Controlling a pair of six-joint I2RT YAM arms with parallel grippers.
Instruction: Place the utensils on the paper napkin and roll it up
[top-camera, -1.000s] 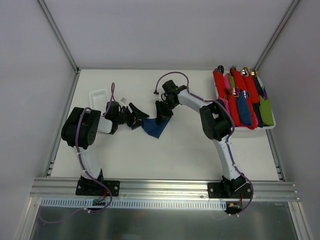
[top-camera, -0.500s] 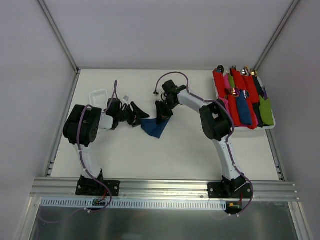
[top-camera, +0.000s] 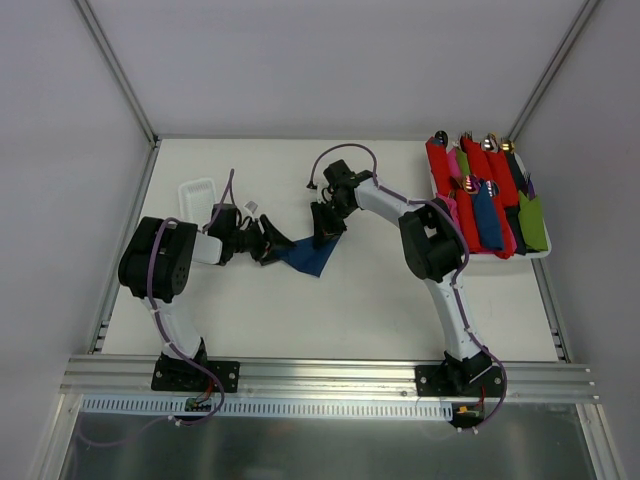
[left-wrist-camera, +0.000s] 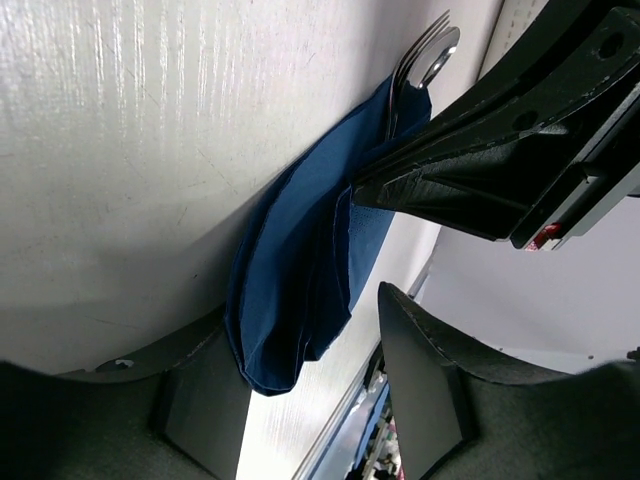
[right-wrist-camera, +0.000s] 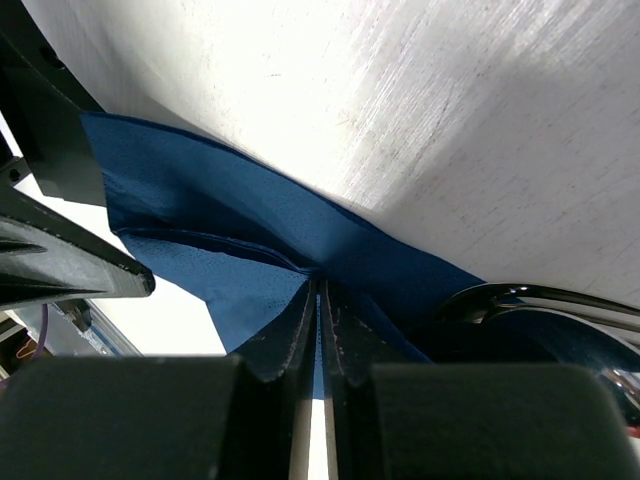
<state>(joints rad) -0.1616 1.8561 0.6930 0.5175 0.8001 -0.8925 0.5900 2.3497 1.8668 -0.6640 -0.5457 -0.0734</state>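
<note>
Napkin (top-camera: 308, 256) is lying mid-table (top-camera: 380, 300), folded over the utensils (left-wrist-camera: 425, 55), with the fork tips poking out one end. Right gripper (right-wrist-camera: 318, 300) is pinched tight on a fold of it. Left gripper (left-wrist-camera: 300, 340) is spread wide, the napkin's other end bulging between its fingers.

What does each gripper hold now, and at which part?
The right gripper pinches the paper napkin at a fold. The left gripper is open around its end, gripping nothing.
</note>
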